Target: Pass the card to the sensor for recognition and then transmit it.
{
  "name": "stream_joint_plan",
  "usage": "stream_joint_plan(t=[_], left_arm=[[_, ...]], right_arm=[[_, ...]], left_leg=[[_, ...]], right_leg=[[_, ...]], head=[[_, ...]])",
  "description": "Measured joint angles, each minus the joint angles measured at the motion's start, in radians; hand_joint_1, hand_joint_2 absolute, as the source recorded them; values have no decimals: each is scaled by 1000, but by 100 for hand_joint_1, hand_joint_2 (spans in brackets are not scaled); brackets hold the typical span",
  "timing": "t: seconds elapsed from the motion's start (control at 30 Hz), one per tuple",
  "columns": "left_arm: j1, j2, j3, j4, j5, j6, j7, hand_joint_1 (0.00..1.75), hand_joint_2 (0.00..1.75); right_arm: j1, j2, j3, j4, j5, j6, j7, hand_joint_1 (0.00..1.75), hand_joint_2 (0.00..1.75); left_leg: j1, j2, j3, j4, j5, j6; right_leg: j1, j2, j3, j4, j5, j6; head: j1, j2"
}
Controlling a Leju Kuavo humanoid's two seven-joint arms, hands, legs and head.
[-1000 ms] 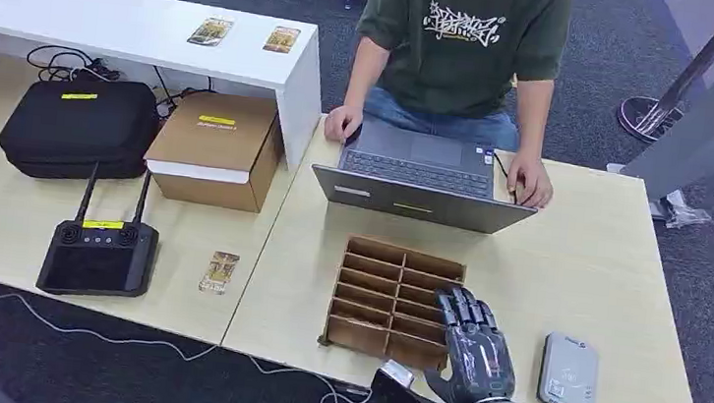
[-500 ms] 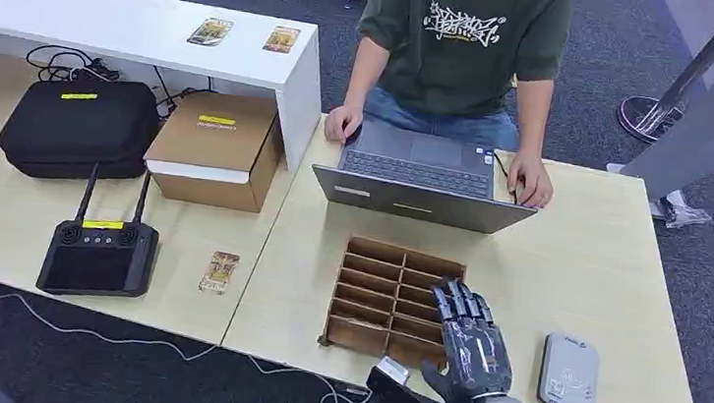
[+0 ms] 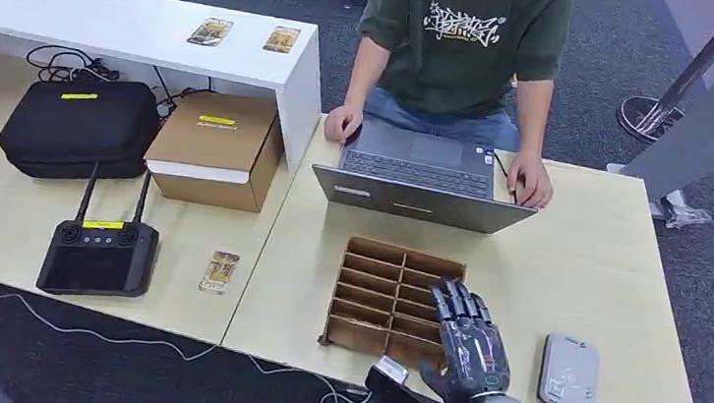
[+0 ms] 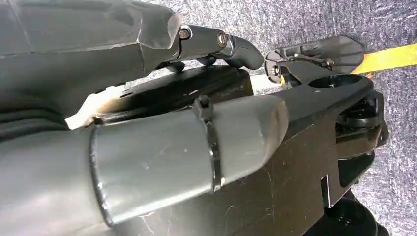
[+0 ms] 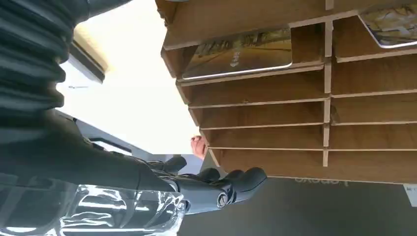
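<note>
Pale worktop (image 3: 582, 282): right hand (image 3: 471, 346), fingers spread and empty, over wooden rack (image 3: 393, 299). Slotted card (image 5: 241, 51) (probably thin-edged) could slip or jam. Left hand unclear.

right hand (image 3: 470, 346) moved slightly to the left, over the wooden divider box (image 3: 393, 299)

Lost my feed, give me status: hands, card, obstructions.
Right hand open over wooden divider box. Left hand hanging, empty. Card in its slot, unpicked. Sensor unobstructed.
</note>
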Motion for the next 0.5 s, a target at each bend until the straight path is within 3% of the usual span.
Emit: stream_joint_plan(t=[0.5], left_arm=[[2, -1, 0, 0, -14, 2, -7, 0, 0]], right_arm=[[4, 0, 1, 32, -10, 30, -10, 0, 175]], left_leg=[[0, 0, 0, 0, 0, 0]], right_leg=[[0, 0, 0, 0, 0, 0]], head=[[0, 0]])
